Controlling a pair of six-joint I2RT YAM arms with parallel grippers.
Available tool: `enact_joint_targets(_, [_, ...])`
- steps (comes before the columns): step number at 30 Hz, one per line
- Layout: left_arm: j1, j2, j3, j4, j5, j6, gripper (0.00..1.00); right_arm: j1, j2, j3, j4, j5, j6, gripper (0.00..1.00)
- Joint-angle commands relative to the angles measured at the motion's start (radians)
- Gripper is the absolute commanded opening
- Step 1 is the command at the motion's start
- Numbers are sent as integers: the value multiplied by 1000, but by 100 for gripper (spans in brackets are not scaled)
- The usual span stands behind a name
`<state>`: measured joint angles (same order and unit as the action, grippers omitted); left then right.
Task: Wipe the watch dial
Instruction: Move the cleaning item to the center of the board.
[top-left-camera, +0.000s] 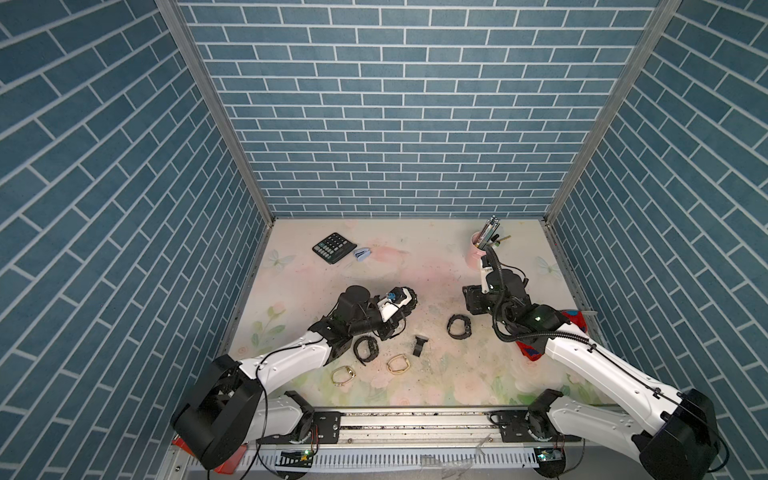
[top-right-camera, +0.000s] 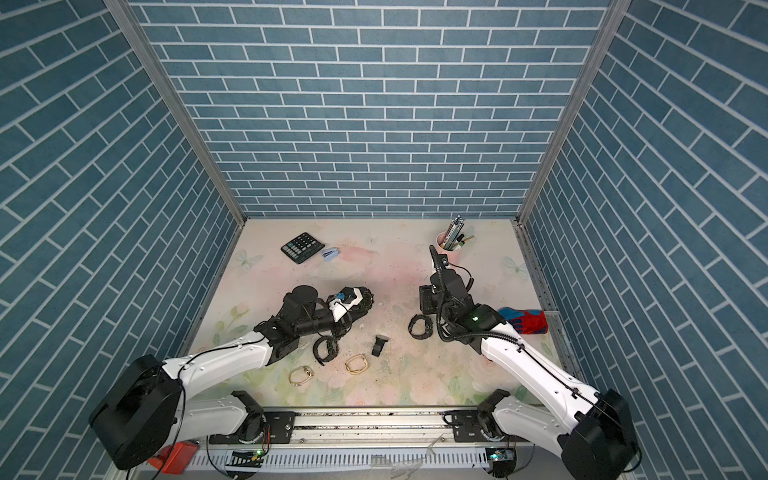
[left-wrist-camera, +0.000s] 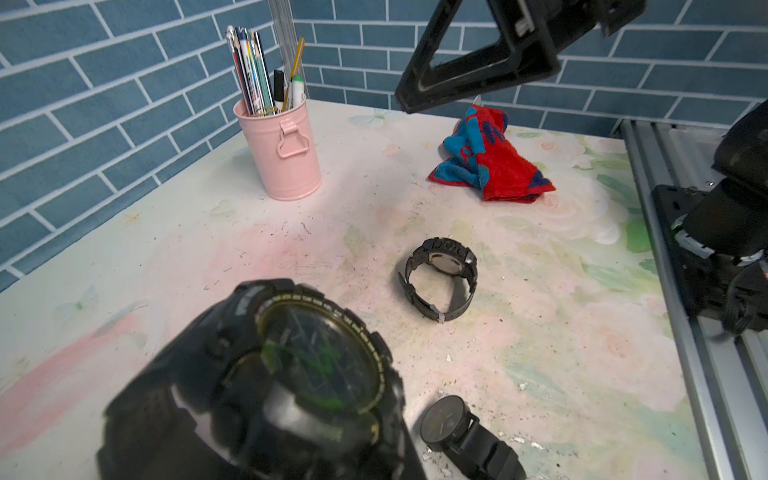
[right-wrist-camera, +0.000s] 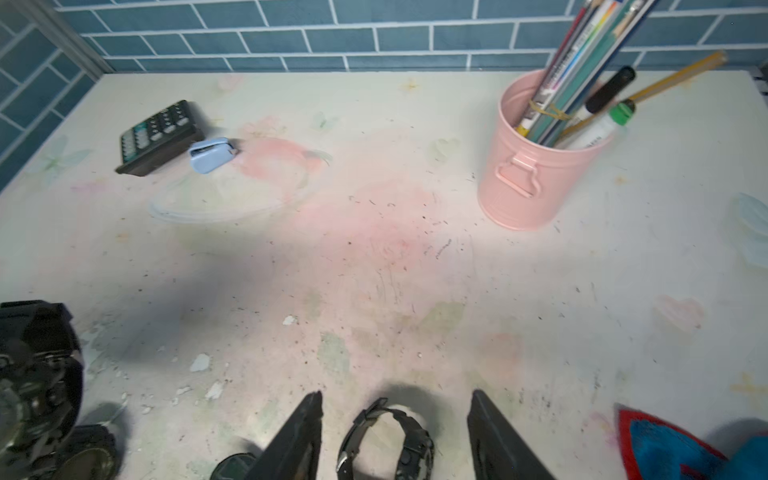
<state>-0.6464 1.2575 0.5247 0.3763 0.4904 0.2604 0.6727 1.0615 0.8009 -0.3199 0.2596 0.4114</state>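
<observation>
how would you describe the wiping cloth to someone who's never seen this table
Find the pink pencil cup near the table's far right corner. Come toward the robot along that right edge to a crumpled cloth. It is the only soft, red-and-blue thing there, unlike the hard black watch nearby.

The walls (top-left-camera: 415, 124) are blue brick with white joints. The table (left-wrist-camera: 540, 332) is pale, printed with faded pink roses and green leaves and flecked with dark specks. The far-right pot (left-wrist-camera: 286, 153) is pink, and its pencils (left-wrist-camera: 249, 70) are many-coloured. The cloth (left-wrist-camera: 498, 166) on the right is red with bright blue patches. The far-left calculator (right-wrist-camera: 160, 133) is black with pale keys, and the small stapler (right-wrist-camera: 210, 153) beside it is light blue. The big watch (left-wrist-camera: 266, 386) is black, with green streaks on its dial (left-wrist-camera: 320, 357). Two near bands (top-left-camera: 343, 376) are gold. The arms (top-left-camera: 286, 361) are white and black.
</observation>
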Motion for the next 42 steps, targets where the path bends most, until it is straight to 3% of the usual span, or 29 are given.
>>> enact_joint_targets(1, [-3,12,-12,39,-34,26,0,-4,-25,-7,-129,119,79,59])
enact_joint_targets(7, [-3,18,-28,44,-46,33,0,-51,-43,-17,-335,182,137,63])
enact_joint_targets(16, [-3,-3,-45,47,-51,29,0,-327,-100,-81,-533,120,355,64])
enact_joint_targets(20, [-3,-10,-40,29,-46,21,0,-424,-94,-92,-591,96,372,64])
enact_joint_targets(32, [-3,-83,-69,16,-110,28,0,-531,111,-97,-344,-110,266,71])
enact_joint_targets(38, [-2,-106,-74,3,-143,29,0,-543,241,-84,-316,-60,249,72])
enact_joint_targets(42, [-2,-148,-99,14,-185,29,0,-544,218,-123,-299,-16,268,66])
